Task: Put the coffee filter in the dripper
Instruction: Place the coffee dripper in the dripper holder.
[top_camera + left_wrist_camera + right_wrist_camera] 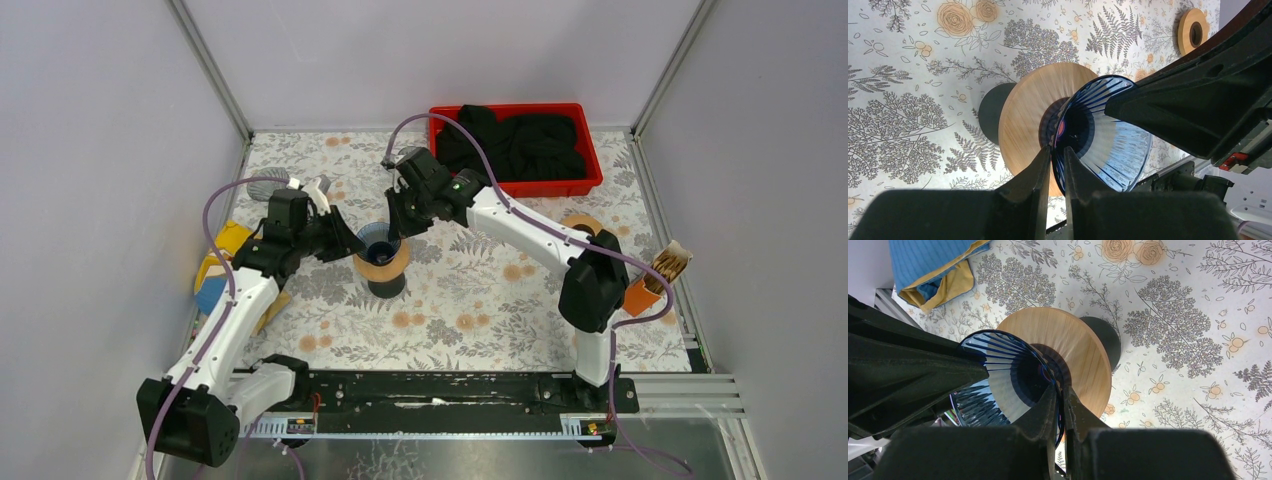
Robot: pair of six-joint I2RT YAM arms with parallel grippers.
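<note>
The dripper (378, 240) is a blue ribbed glass cone in a round wooden collar (385, 264) on a black base (387, 288), mid-table. My left gripper (357, 243) is shut on its left rim, and the rim shows between the closed jaws in the left wrist view (1057, 150). My right gripper (393, 235) is shut on the opposite rim (1061, 390). A pale ribbed surface (1008, 395) lines part of the cone's inside; I cannot tell whether it is a filter. Brown paper filters (672, 262) stand in an orange holder (640, 296) at the right edge.
A red bin (592, 182) holding black cloth (520, 145) stands at the back right. A wooden ring (583, 224) lies behind the right arm. A blue and yellow cloth (215, 268) lies at the left edge. Grey walls close in three sides.
</note>
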